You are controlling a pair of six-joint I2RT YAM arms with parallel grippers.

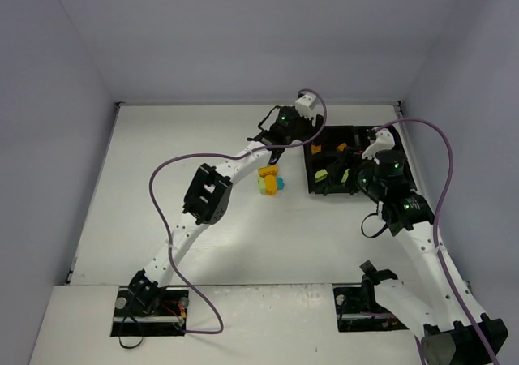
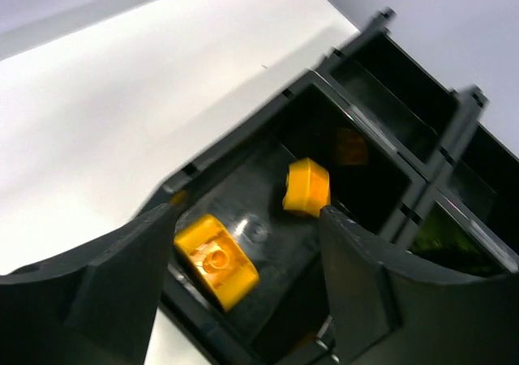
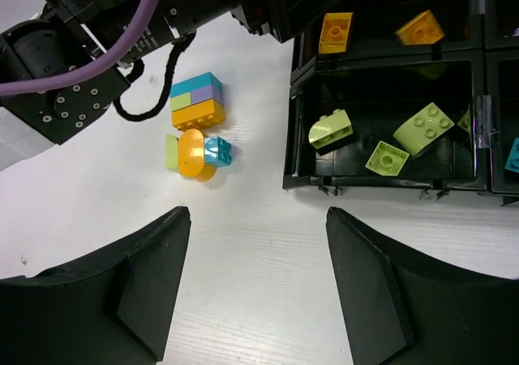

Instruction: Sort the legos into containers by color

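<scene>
While both arms hang over the far right of the white table (image 1: 162, 154), the black plastic tray with four square compartments (image 3: 365, 178) already holds sorted pieces: two small orange plastic bricks (image 2: 215, 259) in its far-left compartment and three yellow-green bricks (image 3: 423, 128) in the one nearer the arms. The left gripper (image 2: 247, 219) hovers right over the orange compartment with its jaws apart and nothing between them. The right gripper (image 3: 258, 215) hangs over bare table just beside the tray's near-left corner, its jaws also wide apart and empty.

Unsorted pieces lie on the table just left of the tray. These are a small stack of cyan, yellow-green, purple and orange bricks (image 3: 197, 101) and, close by it, a rounded orange piece (image 3: 192, 154) touching a tiny cyan brick (image 3: 217, 150).

All of these are probably light, rigid and smooth, so they would likely skid or pop out of a poor pinch. Flat opposite side walls look like the best hold, rather than the studded tops. The stack seems pressed together, though the view is too coarse to be sure, and may need pulling apart. The rounded piece looks likeliest to slip.
</scene>
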